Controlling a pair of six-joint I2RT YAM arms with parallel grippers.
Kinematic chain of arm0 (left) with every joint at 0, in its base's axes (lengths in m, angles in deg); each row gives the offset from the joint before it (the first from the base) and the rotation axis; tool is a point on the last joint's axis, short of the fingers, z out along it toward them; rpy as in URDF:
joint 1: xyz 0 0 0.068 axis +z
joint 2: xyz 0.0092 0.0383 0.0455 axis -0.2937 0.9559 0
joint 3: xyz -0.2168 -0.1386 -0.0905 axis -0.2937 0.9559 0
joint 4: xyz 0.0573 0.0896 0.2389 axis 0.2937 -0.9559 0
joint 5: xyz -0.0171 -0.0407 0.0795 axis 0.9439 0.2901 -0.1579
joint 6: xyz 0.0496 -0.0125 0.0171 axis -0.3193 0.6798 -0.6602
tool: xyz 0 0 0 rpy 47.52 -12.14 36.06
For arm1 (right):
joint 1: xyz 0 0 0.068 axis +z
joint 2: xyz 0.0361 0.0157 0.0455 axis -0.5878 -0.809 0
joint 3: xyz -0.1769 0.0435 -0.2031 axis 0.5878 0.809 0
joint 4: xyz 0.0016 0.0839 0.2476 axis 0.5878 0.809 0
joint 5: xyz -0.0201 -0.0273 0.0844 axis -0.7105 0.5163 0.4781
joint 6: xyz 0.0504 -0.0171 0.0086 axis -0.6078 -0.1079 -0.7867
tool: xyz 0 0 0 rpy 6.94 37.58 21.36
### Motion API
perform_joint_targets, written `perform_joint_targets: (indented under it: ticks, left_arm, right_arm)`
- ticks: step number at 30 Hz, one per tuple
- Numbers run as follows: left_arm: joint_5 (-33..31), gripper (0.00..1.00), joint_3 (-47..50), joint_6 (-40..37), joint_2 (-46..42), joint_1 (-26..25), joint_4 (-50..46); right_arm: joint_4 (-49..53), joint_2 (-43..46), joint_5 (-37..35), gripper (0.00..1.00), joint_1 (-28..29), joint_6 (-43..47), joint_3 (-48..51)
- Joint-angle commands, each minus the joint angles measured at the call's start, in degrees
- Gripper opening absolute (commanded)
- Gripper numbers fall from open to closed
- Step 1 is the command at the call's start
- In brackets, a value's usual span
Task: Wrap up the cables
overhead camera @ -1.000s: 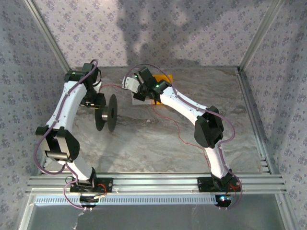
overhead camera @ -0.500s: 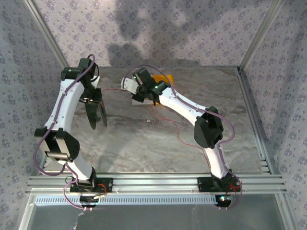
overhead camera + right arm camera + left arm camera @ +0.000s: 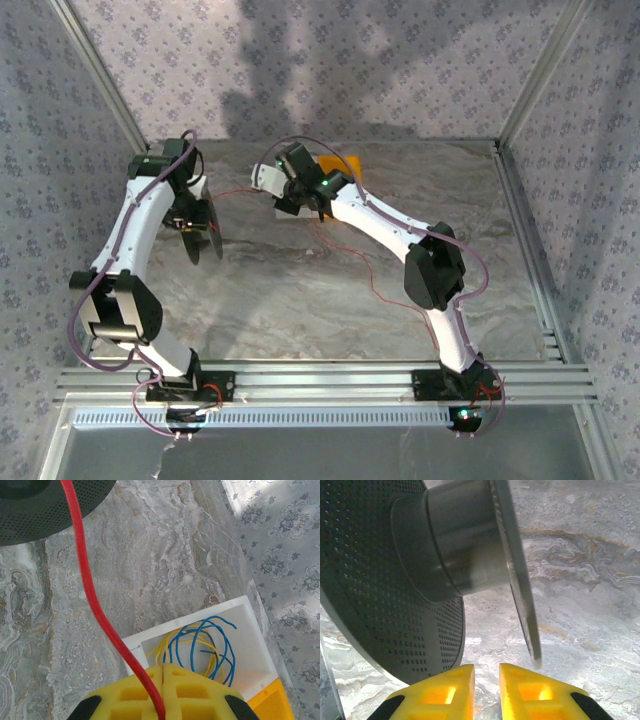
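Now the right arm stretches far and leftward, right claw (image 3: 161, 669) pinching the cable (image 3: 85, 572); the left arm bends over, left claw (image 3: 486, 669) slightly parted, right at the spool (image 3: 455, 545).

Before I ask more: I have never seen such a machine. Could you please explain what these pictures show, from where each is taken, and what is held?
These are two robot arms bolted to a table. One picture looks down from above; the other two come from a camera on each wrist. The right claw is shut on the thin red cable, which runs toward the black spool. The left claw, slightly open, faces that spool and holds nothing. A white tray holds blue and yellow wires.
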Motion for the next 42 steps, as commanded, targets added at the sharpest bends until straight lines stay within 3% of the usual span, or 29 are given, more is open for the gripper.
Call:
perform_joint_targets:
  ticks: [1,6,9,13,21,27,42]
  left_arm:
    - [1.26,0.22,-2.2,0.38,-3.37,0.31,0.61]
    - [-0.32,0.3,-7.95,-0.05,-6.72,1.9,-2.91]
    - [-0.82,0.37,-9.73,-0.35,-8.62,5.31,-5.27]
    - [-0.63,0.45,-5.83,-0.61,-10.52,9.68,-5.0]
    - [4.37,0.52,6.61,0.63,-11.24,11.63,5.71]
    - [6.82,0.52,10.23,1.07,-10.03,11.71,14.17]
    - [6.54,0.01,12.14,-0.79,-6.58,11.51,17.78]
  right_arm:
    - [0.24,-0.26,0.91,0.0,0.16,-0.87,0.27]
    - [0.93,-1.06,1.45,0.0,0.17,-0.81,-1.4]
    - [1.23,-1.92,1.56,0.0,0.4,-0.82,-2.93]
    - [2.0,-3.38,1.85,0.0,0.85,-0.87,-5.22]
    - [2.89,-4.34,1.85,0.0,1.46,-0.97,-7.07]
    - [2.84,-3.77,1.57,0.0,1.43,-0.92,-6.46]
    - [2.92,-3.39,1.5,0.0,1.41,-0.79,-6.53]
